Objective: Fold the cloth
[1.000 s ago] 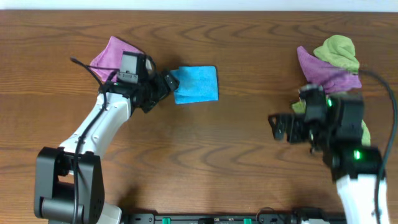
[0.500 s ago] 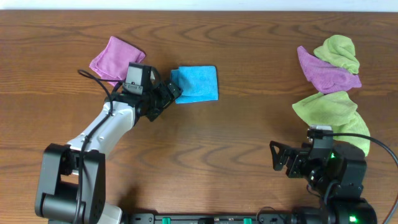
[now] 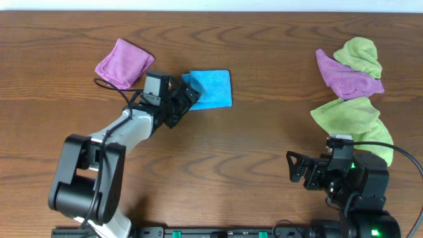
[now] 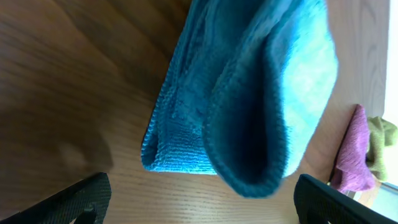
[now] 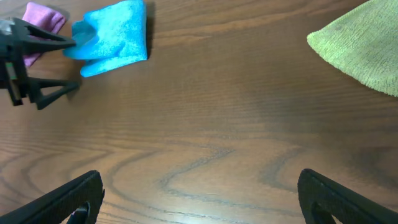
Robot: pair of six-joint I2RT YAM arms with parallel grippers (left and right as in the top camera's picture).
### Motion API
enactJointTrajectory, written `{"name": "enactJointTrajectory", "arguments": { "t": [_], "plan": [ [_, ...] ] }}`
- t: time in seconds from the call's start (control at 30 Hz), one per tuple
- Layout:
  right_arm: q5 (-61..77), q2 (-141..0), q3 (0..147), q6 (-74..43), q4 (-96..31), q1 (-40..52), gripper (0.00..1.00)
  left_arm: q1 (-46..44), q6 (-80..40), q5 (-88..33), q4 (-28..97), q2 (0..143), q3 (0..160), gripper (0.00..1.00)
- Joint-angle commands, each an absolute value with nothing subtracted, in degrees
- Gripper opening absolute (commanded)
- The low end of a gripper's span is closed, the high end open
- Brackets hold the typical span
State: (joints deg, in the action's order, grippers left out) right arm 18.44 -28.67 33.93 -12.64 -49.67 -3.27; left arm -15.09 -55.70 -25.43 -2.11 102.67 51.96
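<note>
The sky-blue cloth (image 3: 211, 88) lies folded on the table, left of centre. In the left wrist view the cloth (image 4: 249, 93) fills the frame just ahead of the jaws, its folded layers facing me. My left gripper (image 3: 187, 99) is open at the cloth's left front corner and holds nothing (image 4: 202, 186). My right gripper (image 3: 292, 169) is open and empty near the front right edge, far from the cloth. The right wrist view shows the cloth (image 5: 115, 37) far off at the top left, the right gripper (image 5: 199, 186) over bare wood.
A purple cloth (image 3: 122, 61) lies just left of the left arm. At the right, a light green cloth (image 3: 360, 54) lies with a purple cloth (image 3: 345, 76), and another light green cloth (image 3: 350, 119) lies in front of them. The table (image 3: 251, 145) is dark wood.
My right arm has pulled back from the cloths at the right to the front edge. My left arm has swung right, uncovering the purple cloth; its gripper stays at the blue cloth's left edge.
</note>
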Motion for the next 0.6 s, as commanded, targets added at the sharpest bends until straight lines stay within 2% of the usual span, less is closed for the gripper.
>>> {"name": "enactJointTrajectory", "arguments": {
  "t": [0.0, 0.57],
  "plan": [
    [18.9, -28.5, 33.5, -13.5, -49.8, -3.8, 0.99, -15.2, -57.5, -23.9, -2.5, 104.3, 51.6, 0.95],
    [18.9, -28.5, 33.5, -13.5, -49.8, -3.8, 0.99, -18.3, -61.8, -19.2, -9.7, 108.7, 51.6, 0.95]
  ]
}}
